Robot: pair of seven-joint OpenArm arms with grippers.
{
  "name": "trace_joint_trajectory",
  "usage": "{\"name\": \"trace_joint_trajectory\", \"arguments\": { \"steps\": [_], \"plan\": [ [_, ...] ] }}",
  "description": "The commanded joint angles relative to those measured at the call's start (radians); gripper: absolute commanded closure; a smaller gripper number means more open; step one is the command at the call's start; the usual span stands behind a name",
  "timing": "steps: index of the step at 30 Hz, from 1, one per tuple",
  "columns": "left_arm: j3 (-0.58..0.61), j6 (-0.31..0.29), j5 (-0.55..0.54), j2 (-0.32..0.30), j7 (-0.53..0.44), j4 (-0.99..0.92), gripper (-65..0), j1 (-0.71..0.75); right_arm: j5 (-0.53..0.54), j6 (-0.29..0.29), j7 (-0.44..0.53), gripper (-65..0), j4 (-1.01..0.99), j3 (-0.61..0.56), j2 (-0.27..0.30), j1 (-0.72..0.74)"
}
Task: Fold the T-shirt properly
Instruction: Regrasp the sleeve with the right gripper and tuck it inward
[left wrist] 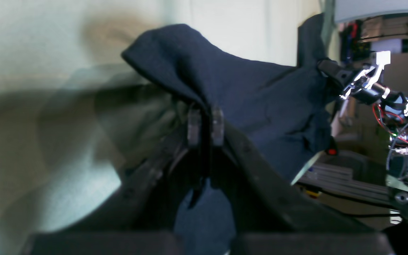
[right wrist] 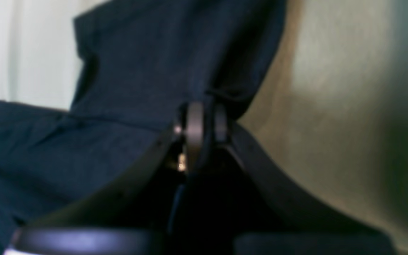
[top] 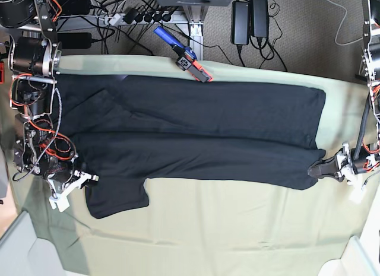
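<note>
Cloth is being pinched at both ends: the left gripper (top: 317,168) and right gripper (top: 85,182) are each clamping the near edge of the black T-shirt (top: 196,133), lying matte and rumpled across the pale green cloth (top: 225,228). Lengthwise folding seems underway; next, both grippers probably need opening, the right one first.

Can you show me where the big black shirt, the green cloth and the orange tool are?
Large black cotton T-shirt (top: 196,127): base view, middle of its body.
Pale green cloth (top: 237,228): base view, bare front part.
Orange-and-blue tool (top: 185,55): base view, its middle.
</note>
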Motion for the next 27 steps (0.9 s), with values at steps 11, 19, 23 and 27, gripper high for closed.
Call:
{"name": "trace_joint_trajectory", "arguments": {
  "steps": [11,19,23,27],
  "plan": [
    [-0.005,-0.024,-0.107,-0.066,0.029,0.019,0.0,-0.010,0.108,0.072,-0.053,0.0,0.386,0.003,0.076,-0.159],
    [-0.005,-0.024,-0.107,-0.066,0.029,0.020,0.0,0.066,0.118,0.072,-0.052,0.0,0.480,0.004,0.113,-0.281],
    [-0.005,-0.024,-0.107,-0.063,0.029,0.020,0.0,0.082,0.119,0.069,-0.053,0.0,0.479,0.004,0.113,-0.296],
    [-0.005,-0.024,-0.107,-0.060,0.029,0.026,0.0,0.081,0.118,0.068,-0.053,-42.7,0.479,0.005,0.113,-0.277]
  ]
}}
